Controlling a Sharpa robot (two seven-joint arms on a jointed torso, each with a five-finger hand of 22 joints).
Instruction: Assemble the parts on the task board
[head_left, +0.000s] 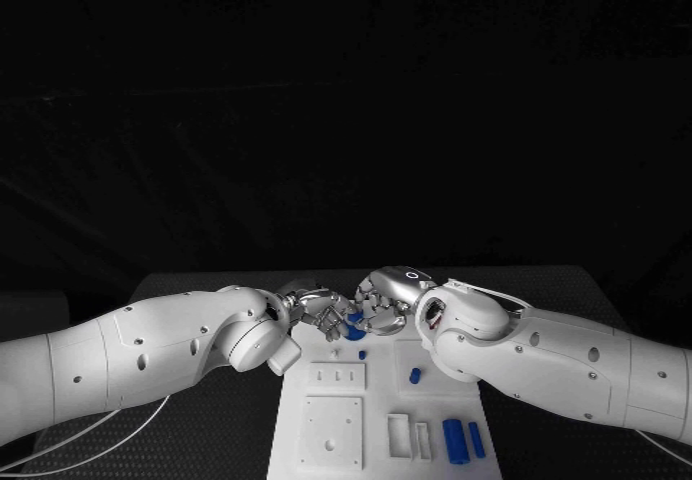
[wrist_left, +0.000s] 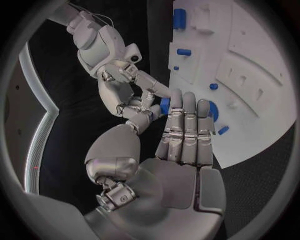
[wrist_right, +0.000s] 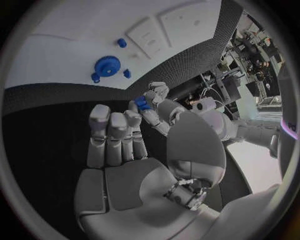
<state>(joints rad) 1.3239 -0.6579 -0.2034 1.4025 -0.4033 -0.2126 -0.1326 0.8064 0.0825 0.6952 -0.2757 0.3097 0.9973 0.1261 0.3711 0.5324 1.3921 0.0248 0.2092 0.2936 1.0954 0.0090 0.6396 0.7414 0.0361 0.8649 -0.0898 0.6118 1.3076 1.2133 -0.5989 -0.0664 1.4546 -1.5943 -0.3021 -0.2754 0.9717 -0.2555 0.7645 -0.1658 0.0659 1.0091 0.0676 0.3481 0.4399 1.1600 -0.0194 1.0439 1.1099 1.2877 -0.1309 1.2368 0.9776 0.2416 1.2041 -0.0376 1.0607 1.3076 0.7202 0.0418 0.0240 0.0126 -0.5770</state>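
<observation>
My two hands meet fingertip to fingertip over the far end of the white task board (head_left: 335, 440). A small blue part (wrist_left: 164, 106) (wrist_right: 143, 104) sits between them. The left hand (head_left: 307, 305) (wrist_left: 184, 135) has its thumb and a fingertip on the part, its other fingers straight. The right hand (head_left: 387, 298) (wrist_right: 119, 140) is opening beside it, not gripping it. Just below them a blue gear (wrist_right: 107, 65) (wrist_left: 214, 111) lies on the board.
Other small blue parts lie on the board: one peg (head_left: 362, 353) near the gear, one (head_left: 415, 376) at mid board, two longer ones (head_left: 454, 440) (head_left: 476, 438) at the near right. White blocks and recessed plates (head_left: 333, 432) cover the near half. White cables (head_left: 87, 440) trail at left.
</observation>
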